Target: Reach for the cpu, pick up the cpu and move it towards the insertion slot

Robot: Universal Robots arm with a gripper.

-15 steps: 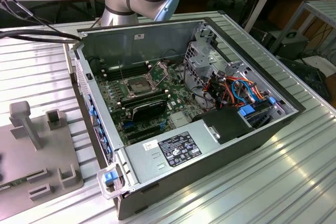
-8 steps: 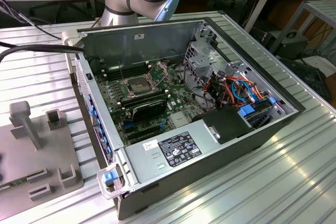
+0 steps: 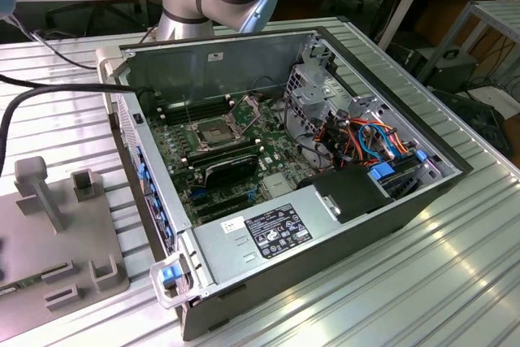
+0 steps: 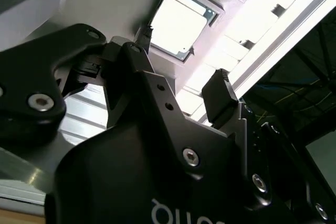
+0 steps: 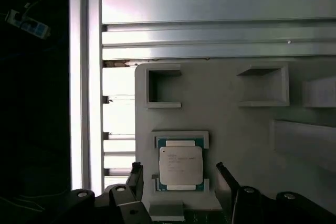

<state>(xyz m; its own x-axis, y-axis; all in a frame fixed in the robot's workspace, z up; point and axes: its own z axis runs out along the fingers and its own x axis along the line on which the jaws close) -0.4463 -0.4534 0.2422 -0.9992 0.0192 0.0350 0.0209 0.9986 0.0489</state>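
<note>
Cpu (image 5: 181,165) lies in a grey tray (image 5: 247,135), seen between the gripper's (image 5: 178,166) parted fingers, their tips still above it.

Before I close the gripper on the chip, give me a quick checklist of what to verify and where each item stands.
1. Chip lies flat in the grey holder's recess: ok.
2. Gripper open: ok.
3. One of the fingers on each side of the chip, in the first wrist view: ok.
4. Fingers low enough to catch the chip's edges: not yet.
5. Socket on the board open and bare: ok.
</note>
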